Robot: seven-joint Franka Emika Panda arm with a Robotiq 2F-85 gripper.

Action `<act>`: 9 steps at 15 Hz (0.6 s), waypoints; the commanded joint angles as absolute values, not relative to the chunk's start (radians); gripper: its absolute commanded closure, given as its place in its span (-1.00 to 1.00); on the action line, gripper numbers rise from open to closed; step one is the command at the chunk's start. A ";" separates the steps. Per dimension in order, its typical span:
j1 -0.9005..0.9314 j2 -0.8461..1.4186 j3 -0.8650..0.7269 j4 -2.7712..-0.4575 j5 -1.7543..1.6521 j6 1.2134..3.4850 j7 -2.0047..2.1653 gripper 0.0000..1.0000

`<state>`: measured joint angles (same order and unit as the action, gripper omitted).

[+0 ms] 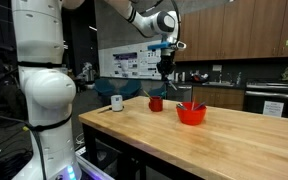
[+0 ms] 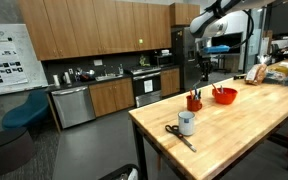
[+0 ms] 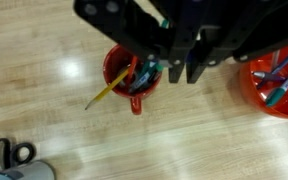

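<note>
The red mug (image 3: 117, 70) is being seen standing upright on the wooden table (image 3: 44, 50), to the left of the fingers in the wrist view, with its handle (image 3: 136, 104) pointing toward the lower edge of the wrist view. Pens are being carried in it, and a yellow pencil (image 3: 104, 95) is leaning out over its rim.

The fingers are being held nearly together. A teal pen (image 3: 150, 70) is showing close by the fingertips, but whether it is being pinched or is only standing in the mug cannot be told. In both exterior views the gripper (image 1: 165, 67) is hanging above the mug (image 1: 156, 103), apart from its rim.

The mug is being judged stiff, glossy and rather slippery, and light enough to tip if its contents are being dragged sideways. The handle or the rim wall is being judged the surest place to take hold. The pens and pencil are being judged thin, light and smooth, best taken high on the shaft.

A red bowl (image 3: 276, 95) holding more pens is standing just beside the mug, and it is being judged the nearest obstacle. A pair of scissors (image 3: 9, 153) and a white cup (image 3: 39, 172) are lying farther along the table, well apart from the gripper.
</note>
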<state>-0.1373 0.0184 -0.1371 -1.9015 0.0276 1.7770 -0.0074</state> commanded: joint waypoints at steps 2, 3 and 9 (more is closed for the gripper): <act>-0.172 0.046 -0.172 -1.821 0.007 1.688 -0.007 0.94; -0.180 0.049 -0.180 -1.810 0.004 1.680 -0.001 0.94; -0.216 0.106 -0.220 -1.757 -0.021 1.649 0.030 0.94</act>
<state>-0.2032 0.0654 -0.2110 -1.8051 0.0009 1.6919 0.0031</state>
